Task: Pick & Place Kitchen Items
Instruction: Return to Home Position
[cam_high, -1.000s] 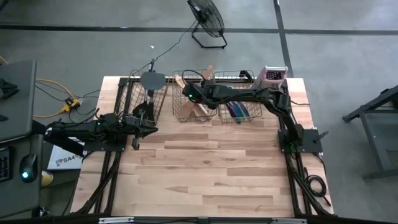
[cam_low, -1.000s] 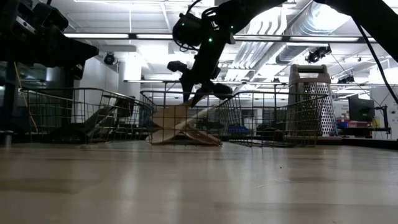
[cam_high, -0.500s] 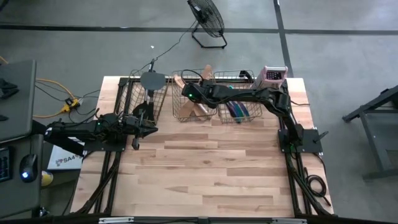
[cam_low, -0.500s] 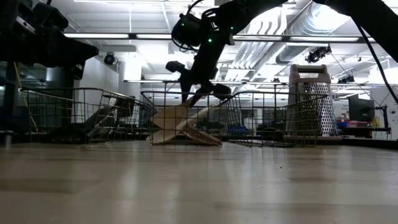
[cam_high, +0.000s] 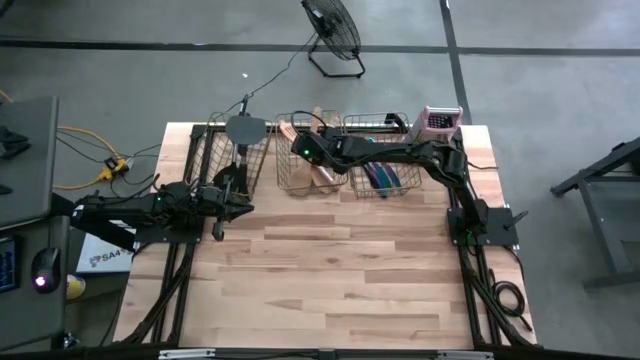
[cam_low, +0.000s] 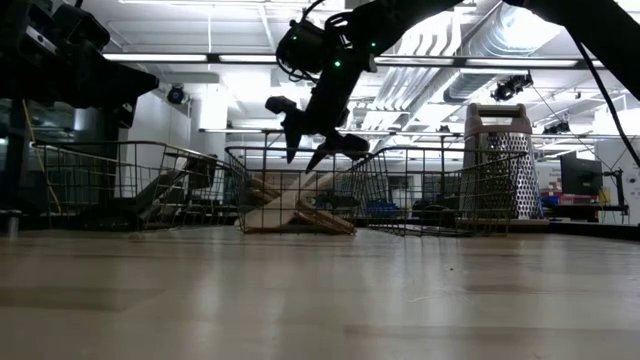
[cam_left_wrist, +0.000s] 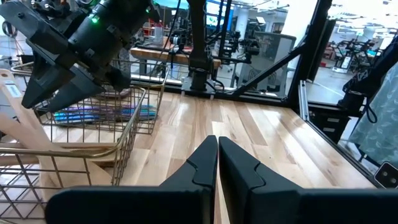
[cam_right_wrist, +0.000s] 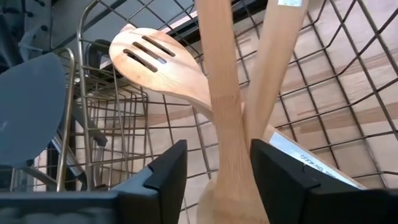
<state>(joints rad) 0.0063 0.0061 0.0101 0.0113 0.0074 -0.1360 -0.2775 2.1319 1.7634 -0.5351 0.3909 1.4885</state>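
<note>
1. Spoon (cam_low: 295, 200): half a second ago it stood propped up out of the middle basket (cam_low: 232, 185), with its handle in the right hand (cam_low: 312, 150). It now lies low inside that basket among other wooden utensils (cam_low: 322, 216), free of the hand.
2. Meaning: this placement reads as done. What is left looks like drawing the arm back, keeping clear of the basket's wire rim.
3. Right hand: fingers spread, released, nothing held. It hangs just above the middle basket and points down into it. In the right wrist view the spoon's handle shows between the two fingers (cam_right_wrist: 168, 177), not gripped.
4. Left hand (cam_high: 240, 203): clenched on nothing, fingers pressed together. It is parked off to the left of the middle basket, well above the counter (cam_high: 330, 270).
</note>
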